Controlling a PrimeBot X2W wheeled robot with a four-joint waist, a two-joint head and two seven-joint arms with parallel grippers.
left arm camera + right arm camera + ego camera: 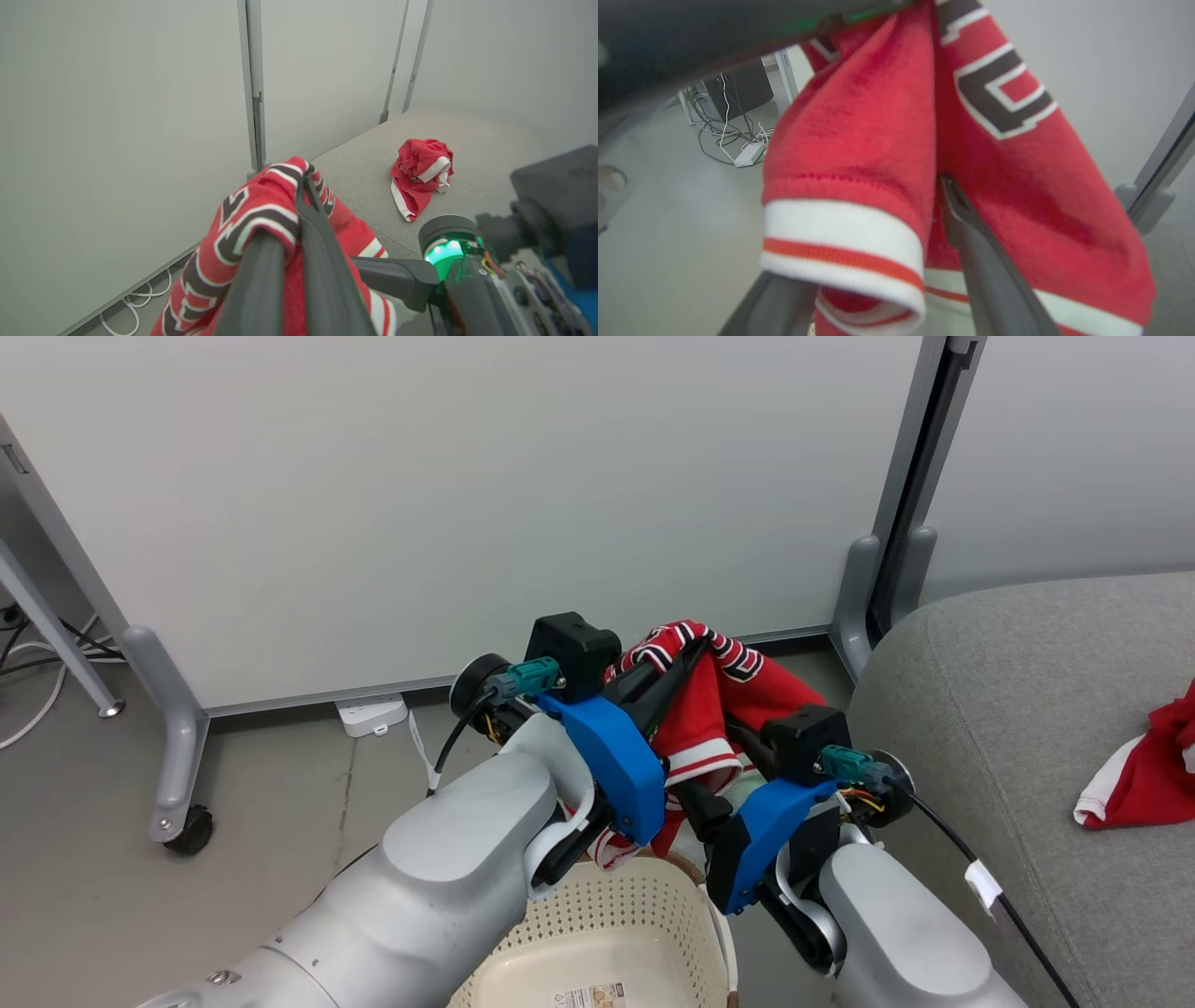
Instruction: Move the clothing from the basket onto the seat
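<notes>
Two red garments, one basket [611, 905]: the jersey [747, 695] hangs above it, pinched in the raised left fingers [653, 689]; the shorts [1144, 779] lie right, on the seat [1008, 691]. The right fingers [994, 280] stand spread.

The left arm [448, 859] and right arm [896, 933] reach forward side by side, the left gripper [693, 655] pinched tight on the clothing [756, 695], the right gripper [719, 775] spread wide.

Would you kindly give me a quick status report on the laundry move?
Left gripper shut on jersey, above basket. Right gripper open, hem between its jaws. Shorts on seat. No obstruction seen.
</notes>
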